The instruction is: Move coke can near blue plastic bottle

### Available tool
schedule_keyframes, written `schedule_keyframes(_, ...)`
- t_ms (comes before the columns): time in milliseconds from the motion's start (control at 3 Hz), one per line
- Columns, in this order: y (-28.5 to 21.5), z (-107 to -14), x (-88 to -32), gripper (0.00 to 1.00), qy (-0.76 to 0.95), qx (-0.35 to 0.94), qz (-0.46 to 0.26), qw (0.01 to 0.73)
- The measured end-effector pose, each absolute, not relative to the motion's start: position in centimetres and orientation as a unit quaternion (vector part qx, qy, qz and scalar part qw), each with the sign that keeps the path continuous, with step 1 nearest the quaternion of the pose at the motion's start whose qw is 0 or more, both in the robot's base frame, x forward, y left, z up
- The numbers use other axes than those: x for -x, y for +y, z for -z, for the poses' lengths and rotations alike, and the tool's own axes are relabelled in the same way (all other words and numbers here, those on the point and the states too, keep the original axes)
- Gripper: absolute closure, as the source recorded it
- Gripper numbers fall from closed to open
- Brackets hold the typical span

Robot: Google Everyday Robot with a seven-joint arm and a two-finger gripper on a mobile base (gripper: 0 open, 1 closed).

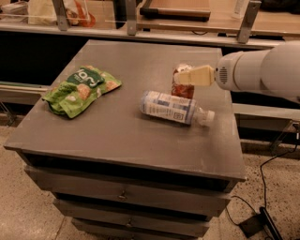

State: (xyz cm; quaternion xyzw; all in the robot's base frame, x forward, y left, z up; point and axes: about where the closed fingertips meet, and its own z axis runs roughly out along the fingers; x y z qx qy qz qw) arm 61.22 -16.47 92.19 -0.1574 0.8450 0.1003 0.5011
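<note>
"On the cabinet [117, 140] top, what is found?" the clerk asks.

"Three items," the inspector replies. "Green bag [80, 89] at the left, lying flat and crumpled, well apart from the other two. Bottle [169, 107] right of centre, on its side, white cap [207, 117] pointing right and slightly near. Can [183, 89] upright just beyond the bottle, on its far side, toward the cap half."

"Do can and bottle touch?"

"They stand very close. From this view the can's base is hidden behind the bottle, so contact cannot be confirmed."

"And the gripper [183, 76]?"

"It reaches in from the right on a thick white arm [258, 70], held level above the surface. Its cream tip sits at the can's top and covers part of the rim."

"Has it hold of the can?"

"That cannot be told. The tip overlaps the can, yet the view shows only one side of it, and neither a grip nor a gap is visible."

"Anything else on record?"

"Grey drawers [123, 194] below the top, all closed. A dark cable [269, 222] on the speckled floor at the near right. A shelf with metal brackets [60, 14] along the far edge of the scene, its contents too indistinct to name."
</note>
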Motion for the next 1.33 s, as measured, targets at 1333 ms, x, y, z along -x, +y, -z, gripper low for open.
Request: schedule_keyframes(1333,-25.1,-95.8,-62.7,0.0,0.844,0.112,-0.019,0.525)
